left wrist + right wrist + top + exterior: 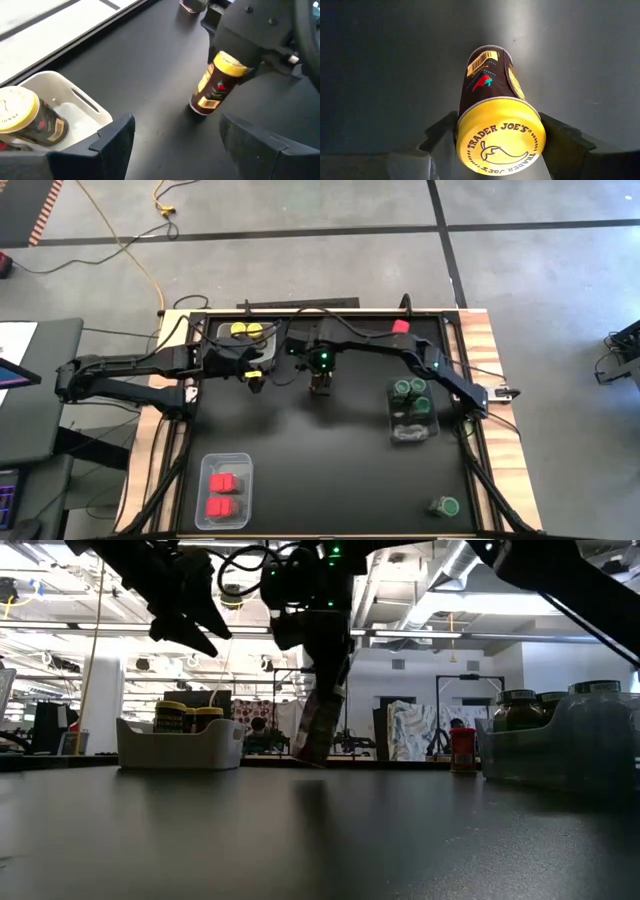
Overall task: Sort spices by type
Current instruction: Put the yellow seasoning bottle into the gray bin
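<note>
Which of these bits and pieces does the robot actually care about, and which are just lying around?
Part of the job:
yellow-lidded jar, held tilted by the right gripper
yellow-lidded jars in the white bin
green-lidded jars in the clear bin
red blocks in their bin
loose green-lidded jar
loose red container

Just lying about:
yellow cable on the floor

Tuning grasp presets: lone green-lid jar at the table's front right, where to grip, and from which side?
The green-lid jar stands upright, clear of the bin of green-lid jars. I'd come straight down with the right gripper once free, closing across the round body's middle, fingers on opposite sides.
</note>
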You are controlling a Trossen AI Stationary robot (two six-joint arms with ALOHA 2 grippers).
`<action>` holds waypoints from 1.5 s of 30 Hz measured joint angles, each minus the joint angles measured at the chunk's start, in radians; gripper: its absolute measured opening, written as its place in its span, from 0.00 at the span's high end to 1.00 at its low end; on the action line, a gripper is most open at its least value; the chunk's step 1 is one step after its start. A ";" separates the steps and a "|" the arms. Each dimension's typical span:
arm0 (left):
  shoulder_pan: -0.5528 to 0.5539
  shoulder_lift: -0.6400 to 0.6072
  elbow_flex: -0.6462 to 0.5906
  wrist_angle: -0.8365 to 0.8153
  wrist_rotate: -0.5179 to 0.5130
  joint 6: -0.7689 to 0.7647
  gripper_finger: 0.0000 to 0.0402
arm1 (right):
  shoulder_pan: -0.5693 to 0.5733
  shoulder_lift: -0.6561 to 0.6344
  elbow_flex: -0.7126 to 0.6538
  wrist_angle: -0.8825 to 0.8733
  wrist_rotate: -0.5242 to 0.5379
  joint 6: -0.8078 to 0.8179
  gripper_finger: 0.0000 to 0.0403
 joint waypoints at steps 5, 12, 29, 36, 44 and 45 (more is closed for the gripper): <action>0.000 0.000 0.000 0.000 0.000 0.058 0.31 | 0.015 0.013 -0.003 -0.001 0.002 0.000 0.35; 0.000 0.000 0.000 0.003 0.000 0.162 0.31 | 0.033 0.018 -0.003 0.020 0.003 0.001 0.34; 0.000 0.000 0.000 0.003 0.001 0.386 0.31 | 0.033 0.018 0.005 0.040 0.003 0.119 0.04; 0.034 0.000 0.000 0.002 0.039 0.430 0.31 | 0.020 -0.059 0.002 0.014 0.003 0.234 0.04; 0.076 0.000 0.000 0.001 0.125 0.481 0.31 | 0.057 -0.244 -0.140 0.013 0.153 0.341 0.05; 0.079 0.000 0.000 0.002 0.133 0.484 0.31 | 0.069 -0.277 -0.190 0.030 0.174 0.347 0.05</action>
